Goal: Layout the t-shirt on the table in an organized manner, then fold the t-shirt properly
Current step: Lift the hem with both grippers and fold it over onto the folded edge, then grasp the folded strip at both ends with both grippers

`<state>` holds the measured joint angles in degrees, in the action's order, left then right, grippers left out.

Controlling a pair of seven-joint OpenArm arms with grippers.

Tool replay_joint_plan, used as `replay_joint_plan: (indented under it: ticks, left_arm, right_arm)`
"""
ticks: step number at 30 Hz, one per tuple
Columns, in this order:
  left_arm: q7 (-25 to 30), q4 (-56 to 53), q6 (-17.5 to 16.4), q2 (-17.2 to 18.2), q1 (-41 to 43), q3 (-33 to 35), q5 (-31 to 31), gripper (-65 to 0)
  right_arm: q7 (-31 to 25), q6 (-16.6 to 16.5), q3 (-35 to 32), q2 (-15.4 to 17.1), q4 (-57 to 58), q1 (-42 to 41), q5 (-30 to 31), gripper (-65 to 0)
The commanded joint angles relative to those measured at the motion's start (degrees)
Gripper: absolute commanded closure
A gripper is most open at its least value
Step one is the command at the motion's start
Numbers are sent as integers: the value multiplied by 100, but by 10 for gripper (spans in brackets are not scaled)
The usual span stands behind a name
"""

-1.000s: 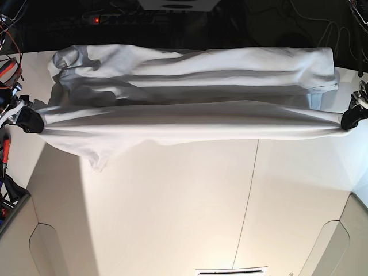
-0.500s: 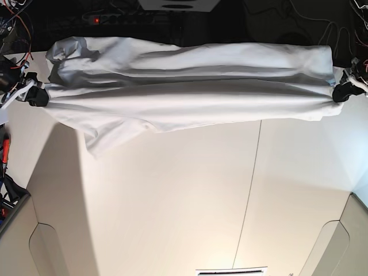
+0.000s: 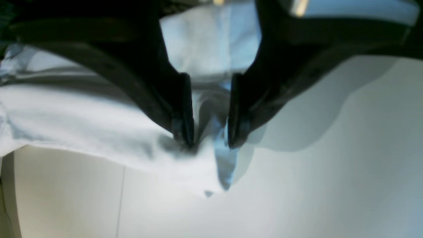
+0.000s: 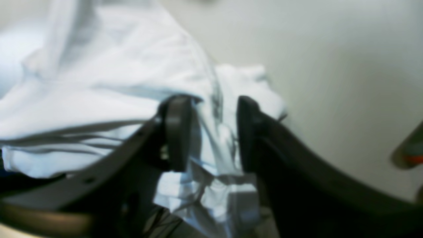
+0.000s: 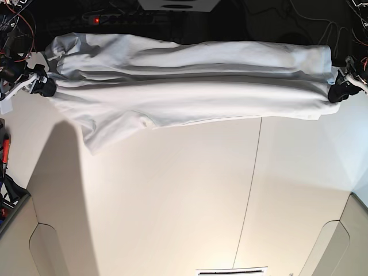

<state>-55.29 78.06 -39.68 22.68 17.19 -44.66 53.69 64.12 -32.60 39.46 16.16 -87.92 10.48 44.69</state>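
The t-shirt [image 5: 190, 92] lies stretched as a long band across the far edge of the counter [image 5: 190, 195], 1 sleeve trailing nearer at the left. The left claw [image 3: 206, 140] and the right claw [image 4: 208, 132] each stand part open, fabric loose between the jaws, not pinched. To do this well, I'd lift both clear straight up, so neither end drags.

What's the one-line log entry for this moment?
t-shirt: stretched along far table edge | left gripper: jaws parted, cloth between | right gripper: jaws parted, cloth between | fold: not yet made
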Motion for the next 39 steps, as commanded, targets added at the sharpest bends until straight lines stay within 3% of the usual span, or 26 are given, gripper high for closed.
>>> replay_joint_plan:
  ticks: [1,8,13,16,21,29,33,37,39]
  left_arm:
    - [103,199,-32,129,-17,-87,138,-215]
    - [105,1054,-32,129,-20,-581,138,-263]
    - [105,1296,-32,111,-20,-671,363,-263]
    - [105,1296,-32,0,-20,-667,527,-263]
    - [105,1294,-32,-181,-20,-501,560,-263]
    - [105,1294,-32,-273,-20,273,452,-263]
    - [105,1294,-32,-275,-17,540,258,-263]
    - [107,1294,-32,-282,-20,566,249,-263]
    - [105,1294,-32,-284,-20,566,267,-263]
  right_arm:
    - [-79,-22,74,131,-256,-44,111,-251]
    - [-35,-20,437,129,-1469,-46,120,-251]
    - [-680,-22,363,127,-1759,-142,63,-251]
    - [-911,-20,48,125,-1574,-389,-326,-323]
    - [-1228,-17,-839,111,-313,-1211,-420,-347]
    - [-1279,-20,-2389,92,2870,-3211,-184,-347]
    - [-774,-17,-2857,-7,4006,-3738,-120,-347]
    - [-225,-26,-2938,-129,4203,-3724,507,-337]
    - [-39,-26,-2935,-170,4201,-3729,791,-236]
